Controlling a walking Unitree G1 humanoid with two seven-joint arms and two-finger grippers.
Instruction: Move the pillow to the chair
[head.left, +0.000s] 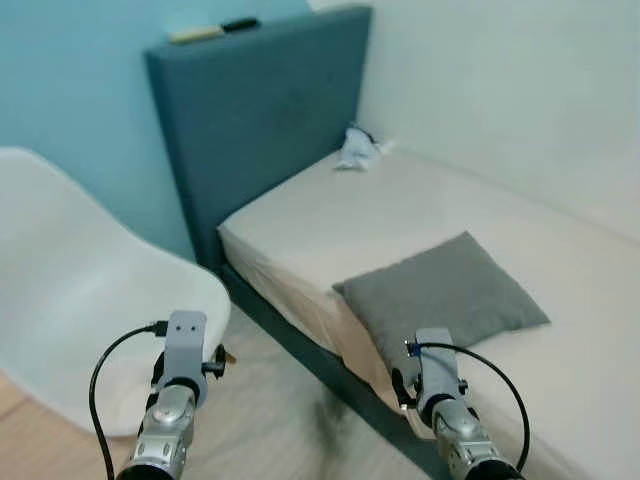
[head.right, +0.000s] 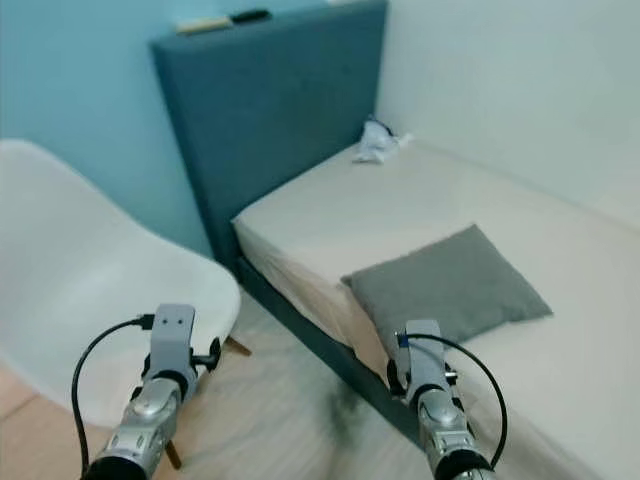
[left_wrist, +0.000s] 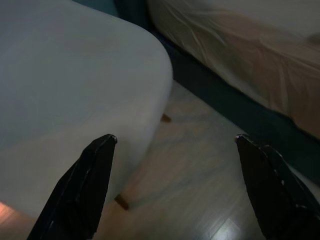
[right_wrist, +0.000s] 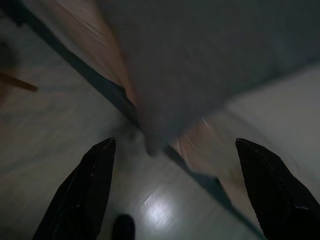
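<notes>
A grey square pillow (head.left: 442, 293) lies flat near the front edge of the cream mattress (head.left: 400, 210), one corner hanging over it. The white shell chair (head.left: 70, 290) stands to the left of the bed. My left gripper (left_wrist: 175, 190) is open, its fingers (left_wrist: 85, 190) spread wide over the chair's seat edge (left_wrist: 75, 100) and the floor. My right gripper (right_wrist: 175, 190) is open too, above the floor just short of the pillow's overhanging corner (right_wrist: 165, 75). Both arms (head.left: 170, 400) are raised in front of me, empty.
A dark blue headboard (head.left: 260, 110) stands at the head of the bed, with small flat things (head.left: 210, 30) on top. A crumpled white cloth (head.left: 357, 148) lies by the wall. The dark bed frame (head.left: 300, 345) runs along pale wood floor (head.left: 270, 420) between chair and bed.
</notes>
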